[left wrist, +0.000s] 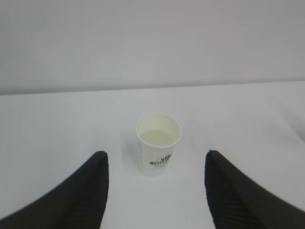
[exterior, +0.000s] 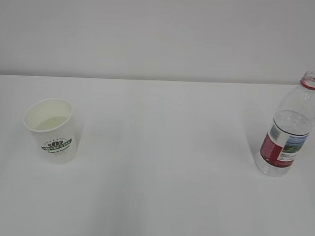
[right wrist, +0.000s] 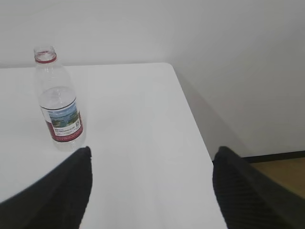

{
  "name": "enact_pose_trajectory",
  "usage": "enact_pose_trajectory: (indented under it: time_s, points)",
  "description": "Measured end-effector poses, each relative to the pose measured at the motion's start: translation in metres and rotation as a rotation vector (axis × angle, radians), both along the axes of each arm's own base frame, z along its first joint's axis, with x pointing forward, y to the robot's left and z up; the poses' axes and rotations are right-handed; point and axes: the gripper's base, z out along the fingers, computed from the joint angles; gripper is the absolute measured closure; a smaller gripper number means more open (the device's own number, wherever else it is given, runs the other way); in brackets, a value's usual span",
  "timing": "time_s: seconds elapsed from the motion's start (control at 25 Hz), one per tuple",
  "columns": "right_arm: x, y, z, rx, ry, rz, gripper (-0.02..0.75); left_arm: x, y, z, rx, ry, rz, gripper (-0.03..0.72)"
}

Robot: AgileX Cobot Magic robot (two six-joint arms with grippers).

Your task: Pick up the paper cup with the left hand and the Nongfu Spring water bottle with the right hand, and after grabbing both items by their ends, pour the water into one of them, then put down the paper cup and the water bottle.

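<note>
Exterior view: a paper cup [exterior: 51,129] stands upright near the left edge of a white table [exterior: 160,165], green logo facing the camera, a shallow pool of clear water [exterior: 51,123] visible inside. Well apart, by the right edge, a water bottle [exterior: 291,126] stands upright and uncapped, its red neck ring on show. Neither arm appears here.

Left wrist view: the left gripper [left wrist: 155,191] hangs with its black fingers [left wrist: 81,191] spread wide and empty. The cup [left wrist: 157,143] sits on the table beyond and between them, untouched, nearer the back edge than the fingers are.

Right wrist view: the right gripper [right wrist: 150,191] is likewise wide open and holds nothing. The bottle [right wrist: 58,102] stands off to its left, clear of the left finger [right wrist: 62,191], some water in its lower part. The table's right edge [right wrist: 193,129] and far right corner run between the fingers, with a wall behind.
</note>
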Motion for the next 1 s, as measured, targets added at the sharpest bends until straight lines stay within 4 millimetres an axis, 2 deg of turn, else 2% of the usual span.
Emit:
enact_pose_trajectory:
  time_s: [0.36, 0.72, 1.0]
  points:
    - [0.0, 0.008, -0.003, 0.068, 0.018, 0.073, 0.146, -0.007, 0.0, -0.013, 0.036, 0.145, -0.012, 0.237]
    - [0.001, 0.011, -0.004, 0.087, 0.024, 0.096, 0.146, -0.034, 0.008, -0.021, 0.064, 0.11, 0.003, 0.261]
    - [0.003, 0.016, -0.021, 0.12, 0.049, 0.133, 0.147, -0.049, 0.012, -0.026, 0.076, 0.093, 0.014, 0.265]
